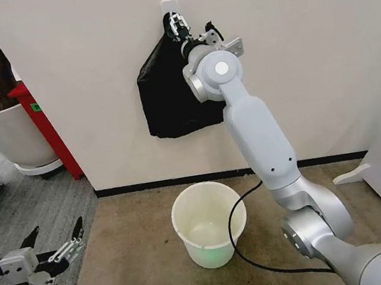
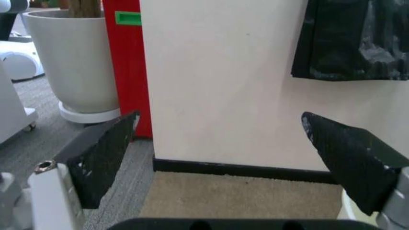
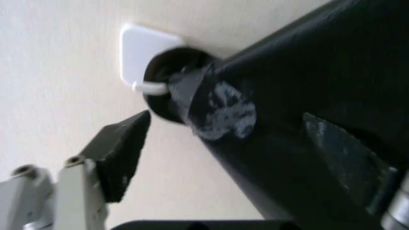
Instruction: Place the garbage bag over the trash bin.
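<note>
The black bundle [image 1: 169, 95] on the wall is thin, glossy, crinkled plastic film, hung from a smooth white plastic hook [image 3: 143, 57]. The trash bin [image 1: 206, 226] is smooth cream plastic. At its 6 o'clock the carpet [image 1: 146, 278] looks rough and matt.

Cream wall [image 1: 89, 43] ahead of me, black baseboard [image 1: 168, 183], tan carpet [image 1: 137, 265]; plant pot [image 1: 6, 134], red panel [image 1: 48, 128] left.

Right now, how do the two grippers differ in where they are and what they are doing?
The right gripper is raised to the wall hook, its open fingers around the top of the black bag. The left gripper hangs low off to the left, well clear of the bin, touching nothing. Both are open.
</note>
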{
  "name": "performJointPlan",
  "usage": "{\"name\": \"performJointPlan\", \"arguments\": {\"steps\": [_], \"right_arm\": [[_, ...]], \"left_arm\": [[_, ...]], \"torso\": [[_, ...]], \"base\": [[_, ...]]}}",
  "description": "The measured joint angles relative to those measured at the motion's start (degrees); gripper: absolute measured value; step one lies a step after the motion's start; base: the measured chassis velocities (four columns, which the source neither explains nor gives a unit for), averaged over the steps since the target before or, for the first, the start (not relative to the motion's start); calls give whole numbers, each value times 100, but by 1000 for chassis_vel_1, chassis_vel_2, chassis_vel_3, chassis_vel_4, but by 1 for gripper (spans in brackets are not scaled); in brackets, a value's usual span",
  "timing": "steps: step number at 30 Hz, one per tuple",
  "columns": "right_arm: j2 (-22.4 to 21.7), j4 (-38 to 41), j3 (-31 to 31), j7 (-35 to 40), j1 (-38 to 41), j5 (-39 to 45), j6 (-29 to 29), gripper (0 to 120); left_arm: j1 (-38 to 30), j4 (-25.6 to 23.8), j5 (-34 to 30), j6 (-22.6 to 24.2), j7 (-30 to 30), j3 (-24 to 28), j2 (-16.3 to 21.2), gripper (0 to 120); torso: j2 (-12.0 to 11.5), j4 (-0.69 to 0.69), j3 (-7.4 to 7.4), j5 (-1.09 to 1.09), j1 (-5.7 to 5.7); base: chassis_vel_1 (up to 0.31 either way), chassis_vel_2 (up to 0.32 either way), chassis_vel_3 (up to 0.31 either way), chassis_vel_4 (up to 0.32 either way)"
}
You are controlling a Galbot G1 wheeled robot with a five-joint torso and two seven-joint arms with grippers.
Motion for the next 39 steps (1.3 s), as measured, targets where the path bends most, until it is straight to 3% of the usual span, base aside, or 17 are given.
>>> {"name": "performJointPlan", "arguments": {"steps": [5,20,24,33,39], "right_arm": [[0,-31,-51,-34,8,-19,0,79],[-1,-114,-10,-100,82,-73,-6,48],[-1,-115,-10,-101,87,-87,-7,30],[-1,-72,-56,-89,75,-92,-7,0],[-1,-23,-114,-76,37,-92,4,0]], "left_arm": [[-8,0,7,-3,11,7,-5,100],[-65,0,48,-28,77,51,-37,100],[-67,0,51,-29,80,53,-40,100],[-70,0,55,-29,84,57,-43,100],[-71,0,57,-30,89,59,-44,100]], "torso": [[0,0,0,0,0],[0,0,0,0,0],[0,0,0,0,0],[0,0,0,0,0],[0,0,0,0,0]], "base": [[0,0,0,0],[0,0,0,0],[0,0,0,0],[0,0,0,0],[0,0,0,0]]}}
